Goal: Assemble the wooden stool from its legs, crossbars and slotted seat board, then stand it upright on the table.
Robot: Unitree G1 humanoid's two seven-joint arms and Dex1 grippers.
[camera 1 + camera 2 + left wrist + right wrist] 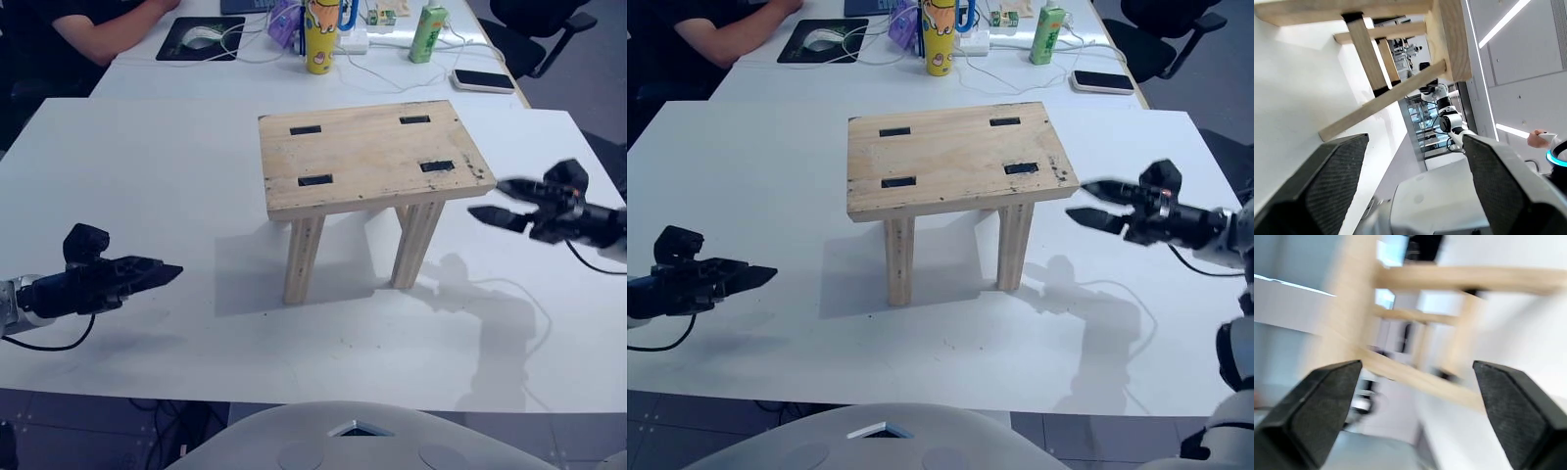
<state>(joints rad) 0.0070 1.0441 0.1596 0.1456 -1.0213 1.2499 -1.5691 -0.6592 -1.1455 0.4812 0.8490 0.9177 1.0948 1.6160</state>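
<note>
The wooden stool [372, 157] stands upright on the worktop [147, 176] between the left gripper [174, 271] and right gripper [486, 198], both with fingers spread wide and empty.

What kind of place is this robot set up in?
Probably an office or lab workspace: behind the white table with the wooden stool, a desk holds a mouse on a pad and a phone, with an office chair beside it.

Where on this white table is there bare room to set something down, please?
Bare: the wide patch of table left of the stool, beyond the left gripper, and the front strip between the stool and the near edge. Crowded: the narrow gap between the stool and the right gripper.
</note>
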